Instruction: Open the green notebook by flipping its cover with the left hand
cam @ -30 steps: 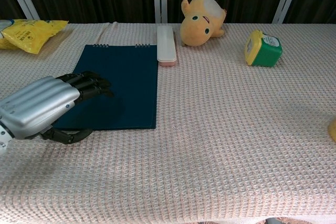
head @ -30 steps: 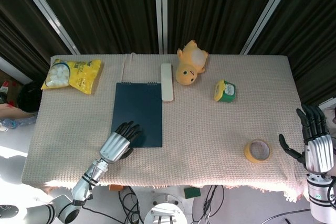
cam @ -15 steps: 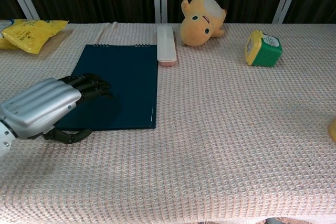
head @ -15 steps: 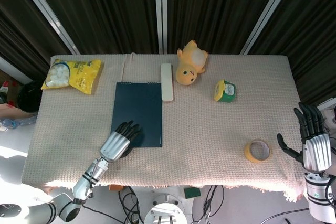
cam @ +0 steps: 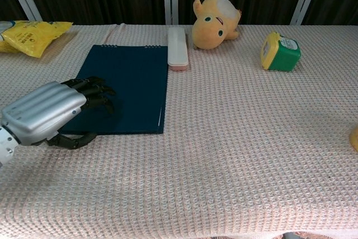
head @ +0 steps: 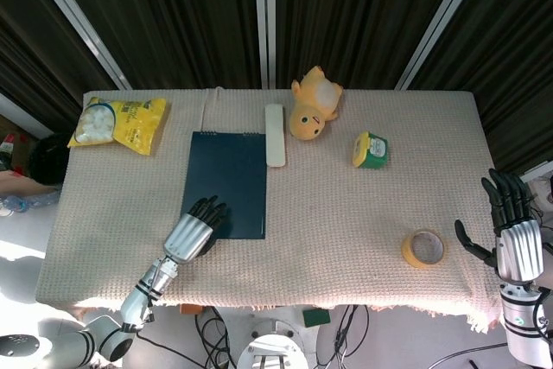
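The green notebook [head: 225,184] lies flat and closed on the counter [head: 346,213], its spiral binding along the far edge and its near edge under the left hand [head: 192,231]. In the chest view the right-hand edge of the notebook shows a thin pale line where the cover seems slightly lifted from the pages. The left hand [cam: 47,110] lies palm down at the notebook's near left corner, its fingers [cam: 92,89] stretched forward onto the cover and its thumb curled at the near edge; whether the thumb has caught the cover cannot be told. The forearm runs back from it toward the counter's near edge.

Beyond the hand's fingertips the cover is bare up to the binding. A white case [head: 275,134] lies just beside the notebook's far right corner, with a yellow plush toy [head: 313,104] next to it. A yellow snack bag [head: 121,124] lies well off to the far left of the hand. A green and yellow container [head: 371,149] and a tape roll [head: 423,248] sit far to its right.

The right hand [head: 512,232] is raised off the counter's right edge, fingers spread upward, holding nothing.
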You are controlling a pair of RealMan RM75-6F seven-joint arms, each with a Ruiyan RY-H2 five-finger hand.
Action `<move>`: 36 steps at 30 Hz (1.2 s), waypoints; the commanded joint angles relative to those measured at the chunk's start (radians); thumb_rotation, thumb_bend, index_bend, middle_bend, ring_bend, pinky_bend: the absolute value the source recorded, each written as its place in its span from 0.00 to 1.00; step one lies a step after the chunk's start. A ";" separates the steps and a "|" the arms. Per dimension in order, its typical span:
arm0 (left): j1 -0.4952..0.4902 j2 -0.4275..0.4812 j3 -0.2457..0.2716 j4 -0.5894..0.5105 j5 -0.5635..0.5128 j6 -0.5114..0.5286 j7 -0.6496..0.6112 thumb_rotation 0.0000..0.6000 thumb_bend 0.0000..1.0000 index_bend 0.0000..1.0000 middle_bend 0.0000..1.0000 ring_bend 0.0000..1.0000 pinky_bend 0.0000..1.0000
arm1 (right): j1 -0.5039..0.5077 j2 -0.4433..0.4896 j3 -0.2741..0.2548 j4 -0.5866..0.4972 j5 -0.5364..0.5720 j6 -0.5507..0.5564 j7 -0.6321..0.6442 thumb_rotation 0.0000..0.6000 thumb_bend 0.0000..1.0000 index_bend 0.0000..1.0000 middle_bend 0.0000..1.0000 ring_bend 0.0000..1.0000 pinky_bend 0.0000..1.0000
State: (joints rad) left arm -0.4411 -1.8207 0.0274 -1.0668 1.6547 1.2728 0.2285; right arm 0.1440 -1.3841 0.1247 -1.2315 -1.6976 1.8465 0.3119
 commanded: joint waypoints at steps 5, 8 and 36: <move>-0.005 -0.009 -0.005 0.015 -0.014 -0.009 -0.025 1.00 0.37 0.41 0.20 0.05 0.17 | 0.001 -0.001 0.000 0.002 0.001 -0.002 0.001 1.00 0.34 0.00 0.00 0.00 0.00; -0.008 -0.007 -0.008 0.013 -0.020 -0.014 -0.037 1.00 0.38 0.43 0.20 0.05 0.17 | 0.001 -0.003 0.000 0.005 0.002 -0.004 0.003 1.00 0.34 0.00 0.00 0.00 0.00; 0.003 -0.034 -0.014 0.067 0.051 0.188 -0.188 1.00 0.48 0.76 0.42 0.17 0.25 | 0.007 -0.002 0.005 0.013 0.008 -0.008 0.015 1.00 0.34 0.00 0.00 0.00 0.00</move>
State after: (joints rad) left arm -0.4474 -1.8628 0.0008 -0.9894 1.6891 1.4384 0.0493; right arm 0.1505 -1.3865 0.1293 -1.2190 -1.6899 1.8383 0.3264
